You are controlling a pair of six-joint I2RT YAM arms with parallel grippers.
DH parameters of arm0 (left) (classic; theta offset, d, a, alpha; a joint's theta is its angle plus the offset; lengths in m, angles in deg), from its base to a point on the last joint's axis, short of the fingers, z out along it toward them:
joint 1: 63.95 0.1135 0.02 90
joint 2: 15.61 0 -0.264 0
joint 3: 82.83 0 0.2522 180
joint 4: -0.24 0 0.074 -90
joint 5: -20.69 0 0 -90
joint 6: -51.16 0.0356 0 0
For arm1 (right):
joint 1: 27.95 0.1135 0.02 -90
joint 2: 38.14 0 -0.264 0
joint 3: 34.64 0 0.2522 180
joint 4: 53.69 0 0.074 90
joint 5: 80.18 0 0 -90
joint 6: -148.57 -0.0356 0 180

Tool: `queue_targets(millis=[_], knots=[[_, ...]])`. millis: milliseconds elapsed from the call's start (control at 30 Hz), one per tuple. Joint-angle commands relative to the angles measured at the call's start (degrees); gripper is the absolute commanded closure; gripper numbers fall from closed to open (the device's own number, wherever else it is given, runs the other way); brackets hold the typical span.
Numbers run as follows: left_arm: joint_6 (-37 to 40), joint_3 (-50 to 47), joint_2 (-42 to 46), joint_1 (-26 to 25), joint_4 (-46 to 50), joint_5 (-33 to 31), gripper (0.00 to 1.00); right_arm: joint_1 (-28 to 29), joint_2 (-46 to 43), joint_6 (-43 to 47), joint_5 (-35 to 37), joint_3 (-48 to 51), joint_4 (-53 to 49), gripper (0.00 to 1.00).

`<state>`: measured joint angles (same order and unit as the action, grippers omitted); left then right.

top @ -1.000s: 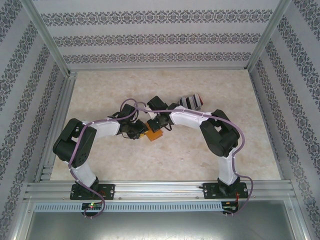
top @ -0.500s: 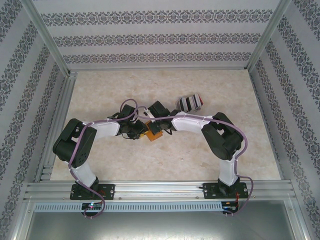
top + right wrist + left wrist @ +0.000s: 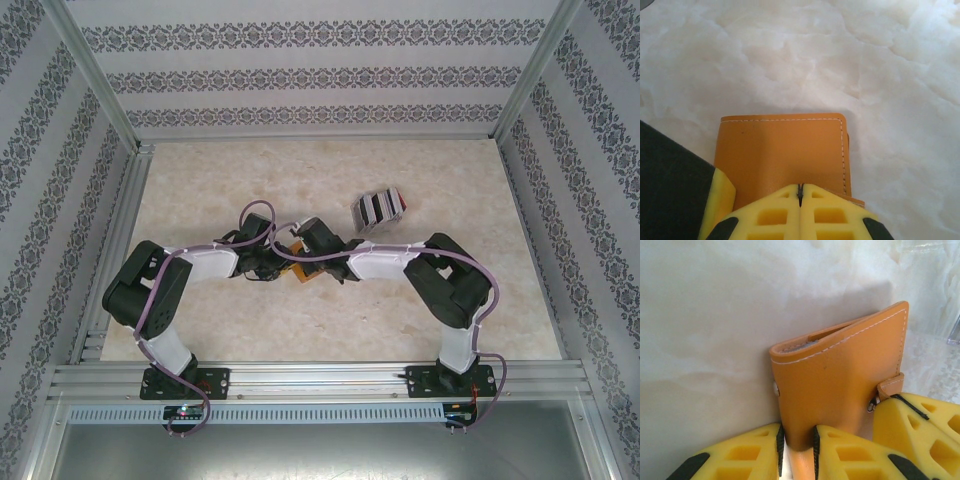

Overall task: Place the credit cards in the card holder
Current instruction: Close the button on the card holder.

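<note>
The marble table (image 3: 250, 180) carries everything. The left arm (image 3: 160, 290) and right arm (image 3: 440, 280) bend inward so that their grippers meet near the table's middle.

The cards (image 3: 378, 206) stand in a row in a clear rack on the table, beyond the right gripper (image 3: 314, 262) and off to its right, apart from it and touched by neither gripper.

The holder (image 3: 303, 272) sits between the two grippers. In the left wrist view the holder (image 3: 840, 385) stands on edge, tilted, its covers slightly parted at the top, and its lower edge is clamped between the yellow fingers of the left gripper (image 3: 797, 442). Just right of those fingers, the right gripper's yellow fingers (image 3: 920, 430) sit against the snap tab (image 3: 890, 386).

In the right wrist view the right gripper (image 3: 800, 192) has its fingers pressed fully together over the near edge of the holder (image 3: 780, 155). Whether they pinch a flap cannot be told.
</note>
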<state>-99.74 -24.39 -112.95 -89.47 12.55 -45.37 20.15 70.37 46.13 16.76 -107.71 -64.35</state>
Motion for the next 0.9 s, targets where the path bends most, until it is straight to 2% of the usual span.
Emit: queue_targets(millis=[0, 433, 867], knots=[[2.92, -2.04, -1.16, -0.09, 1.28, -5.42, 0.75, 3.58, 7.15, -3.76, -3.71, 6.26, -14.78, 0.97], [4.52, -1.94, -5.32, -0.09, -5.25, -3.89, 0.75, 6.93, 6.29, -9.44, -0.26, 15.0, -11.04, 0.99], [3.84, -3.32, -7.82, -0.12, -10.76, -2.19, 0.75, 8.73, 11.09, -7.37, -3.49, 8.4, -16.56, 0.99]])
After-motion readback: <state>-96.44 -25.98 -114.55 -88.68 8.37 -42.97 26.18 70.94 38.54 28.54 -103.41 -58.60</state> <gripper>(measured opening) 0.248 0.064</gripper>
